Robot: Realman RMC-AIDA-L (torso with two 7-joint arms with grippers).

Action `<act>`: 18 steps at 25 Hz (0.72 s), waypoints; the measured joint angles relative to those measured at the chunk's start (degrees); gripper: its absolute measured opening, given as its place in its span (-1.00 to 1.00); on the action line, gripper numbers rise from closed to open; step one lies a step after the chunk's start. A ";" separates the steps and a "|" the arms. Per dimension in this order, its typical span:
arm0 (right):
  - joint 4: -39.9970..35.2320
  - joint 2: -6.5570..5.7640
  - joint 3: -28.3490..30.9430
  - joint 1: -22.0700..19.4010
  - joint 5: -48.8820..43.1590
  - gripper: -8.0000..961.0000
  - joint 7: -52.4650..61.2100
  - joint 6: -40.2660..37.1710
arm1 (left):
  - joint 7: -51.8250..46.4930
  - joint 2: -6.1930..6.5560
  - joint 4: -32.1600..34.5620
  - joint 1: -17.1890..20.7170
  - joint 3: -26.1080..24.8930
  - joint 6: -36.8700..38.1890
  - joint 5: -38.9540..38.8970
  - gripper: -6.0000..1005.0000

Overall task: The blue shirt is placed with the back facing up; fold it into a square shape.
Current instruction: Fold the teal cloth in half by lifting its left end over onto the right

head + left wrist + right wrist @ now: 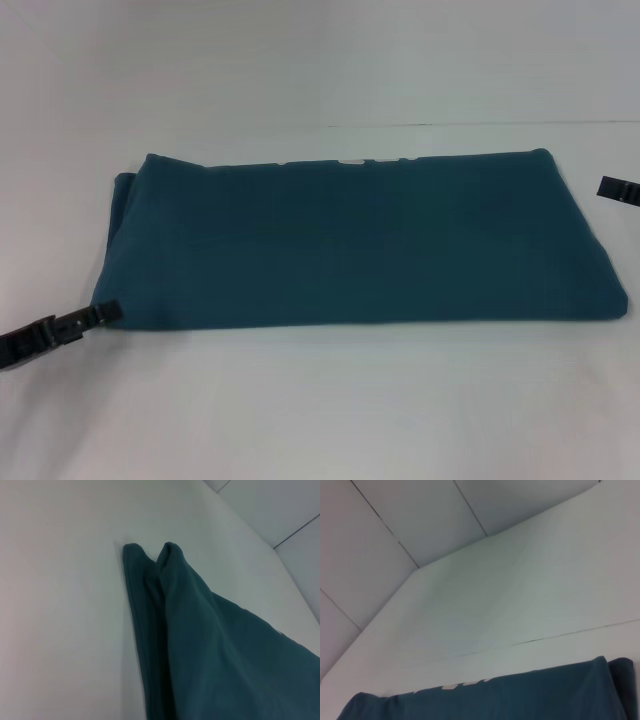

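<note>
L gripper [108, 312] at folded blue shirt [360, 240] corner

A white tabletop [320, 400] carries everything. The blue shirt [360, 245] lies flat on it, folded into a long rectangle that runs from near the left edge to near the right edge, about midway between front and back. Its layered folds show at the left end.

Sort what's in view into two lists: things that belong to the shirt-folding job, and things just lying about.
Belongs to the job:
- blue shirt, folded into a long band
- left gripper, at its near left corner
- right gripper, beside its far right end

Just there:
- white table, nothing else on it
</note>
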 joint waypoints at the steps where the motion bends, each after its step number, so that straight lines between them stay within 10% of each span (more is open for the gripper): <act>1: 0.00 -0.01 0.02 -0.05 0.04 0.65 0.00 0.02 | -0.11 0.04 -0.02 -0.17 0.00 -0.26 0.20 0.86; 18: 0.00 -0.01 0.56 -0.44 0.20 0.65 0.05 0.16 | -1.66 0.17 -0.91 -1.68 2.77 -3.36 2.10 0.85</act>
